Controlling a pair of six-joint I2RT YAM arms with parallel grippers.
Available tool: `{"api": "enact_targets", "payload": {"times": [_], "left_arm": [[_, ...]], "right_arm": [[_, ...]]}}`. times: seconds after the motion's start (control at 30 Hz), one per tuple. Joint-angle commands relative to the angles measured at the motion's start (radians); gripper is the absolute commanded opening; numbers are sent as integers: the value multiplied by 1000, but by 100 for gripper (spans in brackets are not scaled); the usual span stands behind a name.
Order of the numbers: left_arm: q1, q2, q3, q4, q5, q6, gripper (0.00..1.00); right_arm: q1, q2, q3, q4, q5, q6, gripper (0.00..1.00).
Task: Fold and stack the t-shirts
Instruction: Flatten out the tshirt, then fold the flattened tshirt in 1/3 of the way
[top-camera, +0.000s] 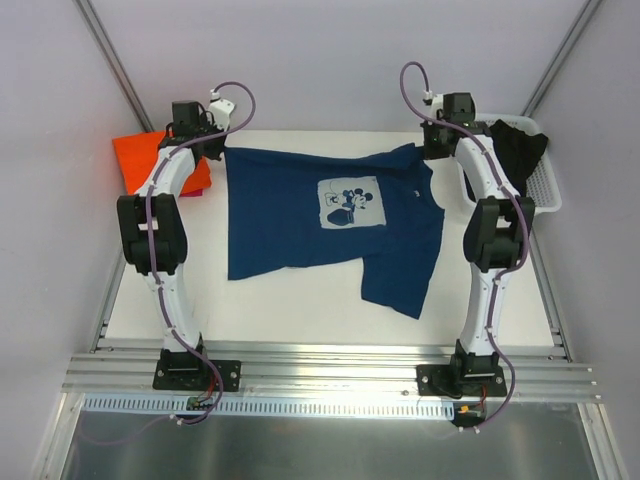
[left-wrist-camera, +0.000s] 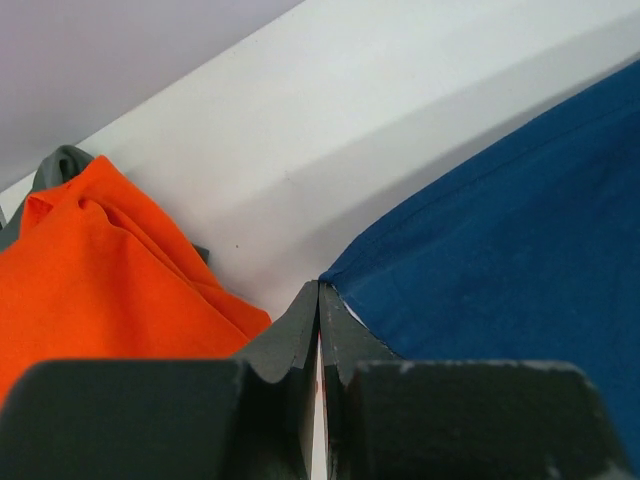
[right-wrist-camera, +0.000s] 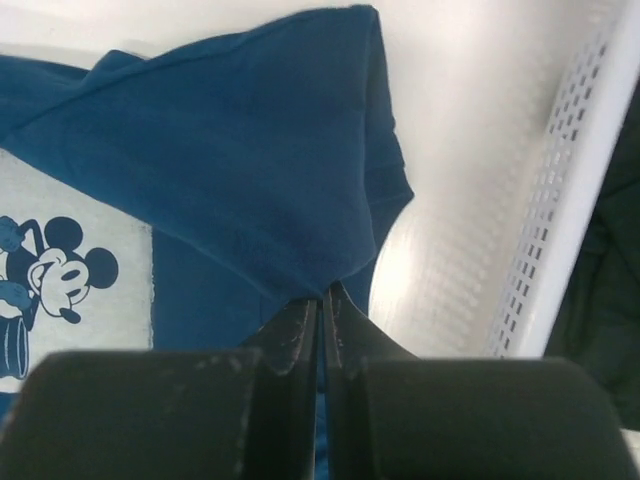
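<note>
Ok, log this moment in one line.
left jaws: shut on navy shirt corner | right jaws: shut on same shirt | orange shirt: far left | basket: far right

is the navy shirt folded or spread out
Spread out, not folded: the navy shirt lies mostly flat, print up, with the left gripper and right gripper pinching its far edge.

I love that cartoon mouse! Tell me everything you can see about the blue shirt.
The blue shirt is soft, dark blue cloth with short sleeves and a pale square mouse print facing up. It lies mostly flat on the white table, its right side rumpled and folded. The left gripper and right gripper each pinch its far edge. It lies apart from the orange shirt.
</note>
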Motion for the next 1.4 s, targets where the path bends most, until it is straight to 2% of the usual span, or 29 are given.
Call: {"api": "enact_targets", "payload": {"times": [0.0, 0.13, 0.3, 0.57, 0.73, 1.07, 1.37], "left_arm": [[7, 5, 60, 40, -4, 32, 0], [5, -40, 24, 38, -8, 21, 0], [0, -130, -59, 40, -2, 33, 0], [-6, -172, -139, 38, 3, 33, 0], [-9, -210, -188, 32, 12, 38, 0], [-10, -189, -221, -8, 26, 24, 0], [-19, -205, -280, -23, 39, 3, 0]], "right_arm": [[11, -17, 76, 36, 9, -15, 0], [7, -40, 86, 29, 6, -10, 1], [-15, -101, 20, 23, -14, -4, 0], [-30, -74, 35, 6, -20, -13, 1], [-24, -83, -20, -7, -55, 2, 1], [45, -31, -63, -29, -108, 57, 1], [50, 12, -68, -40, -112, 65, 1]]}}
